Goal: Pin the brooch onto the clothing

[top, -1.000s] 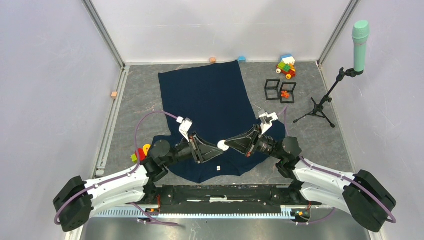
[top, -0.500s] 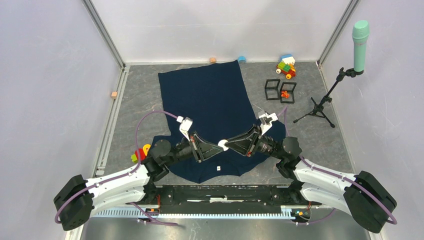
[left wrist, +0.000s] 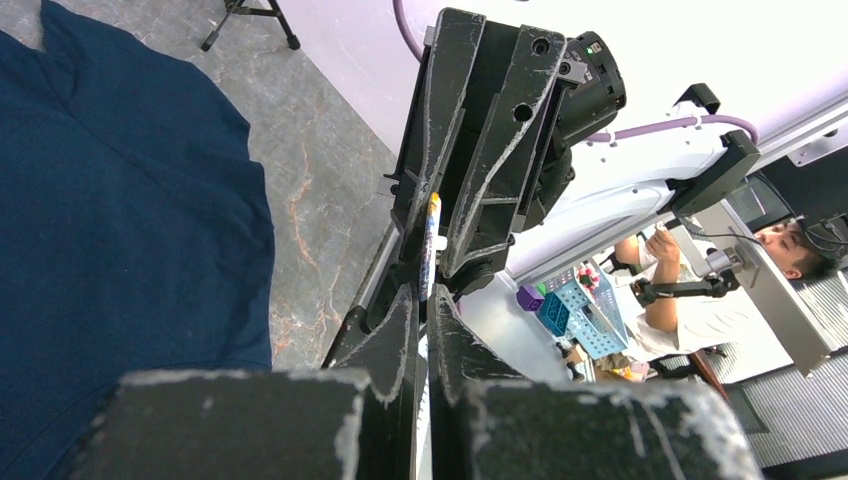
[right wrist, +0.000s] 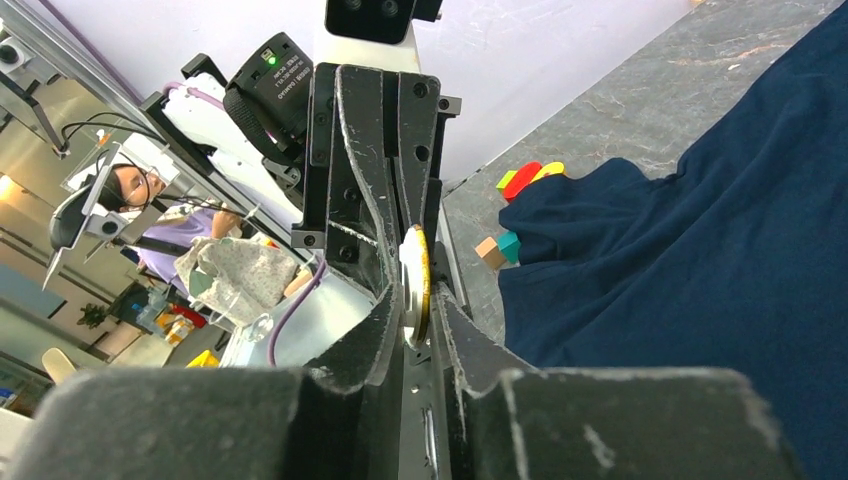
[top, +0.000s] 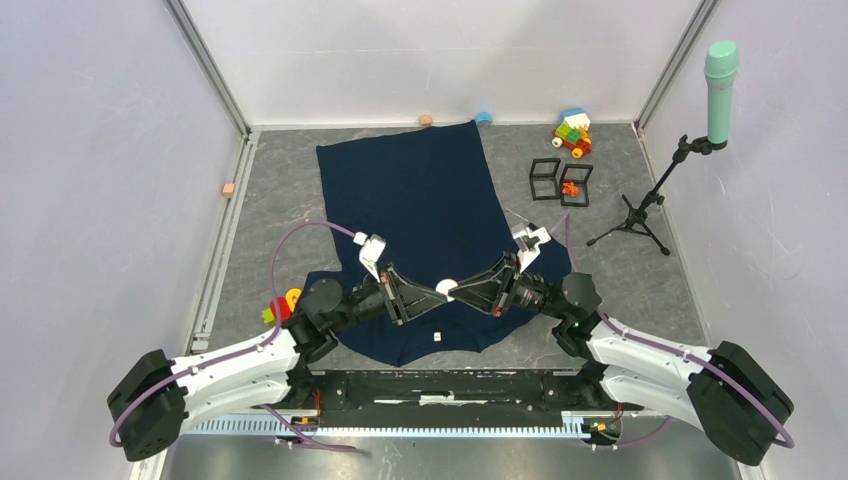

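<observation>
The clothing [top: 420, 190] is a dark navy shirt spread flat on the grey table, also visible in the wrist views [left wrist: 120, 250] [right wrist: 700, 250]. Above its near hem the two grippers meet tip to tip. The brooch [top: 446, 290] is a small white disc with a gold rim, seen edge-on [left wrist: 432, 235] [right wrist: 416, 285]. My left gripper [top: 438, 291] [left wrist: 424, 305] is shut on its edge. My right gripper [top: 455, 291] [right wrist: 412, 312] still straddles the disc, but its jaws stand slightly apart, with a gap on one side.
A small white piece [top: 437, 335] lies on the shirt hem. Two black wire cubes [top: 560, 180], a toy block car [top: 572, 132] and a microphone stand [top: 640, 210] are at the back right. Coloured toys [top: 282, 303] sit by the left arm.
The left gripper has closed onto the brooch. The right gripper, which was clamped on it, has loosened its jaws. Both arms stayed nearly in place.
</observation>
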Controlling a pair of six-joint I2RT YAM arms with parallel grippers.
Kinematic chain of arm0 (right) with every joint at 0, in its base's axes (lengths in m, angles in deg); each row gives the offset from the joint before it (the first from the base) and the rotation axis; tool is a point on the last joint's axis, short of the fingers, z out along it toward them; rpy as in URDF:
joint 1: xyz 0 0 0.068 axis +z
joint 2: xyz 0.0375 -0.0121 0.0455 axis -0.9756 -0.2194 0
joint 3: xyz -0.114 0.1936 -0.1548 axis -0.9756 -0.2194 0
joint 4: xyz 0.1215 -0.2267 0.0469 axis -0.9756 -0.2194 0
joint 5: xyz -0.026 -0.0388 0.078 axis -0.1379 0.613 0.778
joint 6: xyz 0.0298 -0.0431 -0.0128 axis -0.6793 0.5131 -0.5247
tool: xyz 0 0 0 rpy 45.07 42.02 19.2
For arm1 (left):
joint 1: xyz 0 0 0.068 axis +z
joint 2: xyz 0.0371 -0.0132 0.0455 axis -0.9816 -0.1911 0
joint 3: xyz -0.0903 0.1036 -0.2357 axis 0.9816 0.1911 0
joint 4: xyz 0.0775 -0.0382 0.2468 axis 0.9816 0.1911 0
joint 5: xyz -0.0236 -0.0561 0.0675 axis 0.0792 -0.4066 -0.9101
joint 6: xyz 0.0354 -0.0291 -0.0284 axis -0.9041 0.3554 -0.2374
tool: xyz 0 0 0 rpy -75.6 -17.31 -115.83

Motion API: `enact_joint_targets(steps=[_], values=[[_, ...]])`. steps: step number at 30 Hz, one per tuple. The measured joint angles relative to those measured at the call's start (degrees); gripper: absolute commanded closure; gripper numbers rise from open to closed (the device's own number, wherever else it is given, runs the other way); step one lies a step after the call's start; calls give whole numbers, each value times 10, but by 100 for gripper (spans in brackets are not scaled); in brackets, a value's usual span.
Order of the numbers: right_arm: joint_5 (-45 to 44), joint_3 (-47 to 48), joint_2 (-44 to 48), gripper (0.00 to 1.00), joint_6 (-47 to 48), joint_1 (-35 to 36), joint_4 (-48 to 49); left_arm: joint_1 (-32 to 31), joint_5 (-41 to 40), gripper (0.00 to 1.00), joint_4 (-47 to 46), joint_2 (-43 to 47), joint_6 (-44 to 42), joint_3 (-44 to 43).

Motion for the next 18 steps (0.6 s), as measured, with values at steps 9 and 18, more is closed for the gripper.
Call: enact_joint_targets(steps=[9, 18], values=[[1, 13, -14, 100, 6, -1, -50, 0, -6, 98, 48, 0, -37, -7], [-3, 47, -54, 100, 41, -3, -172, 0, -30, 98, 157, -7, -94, -26]])
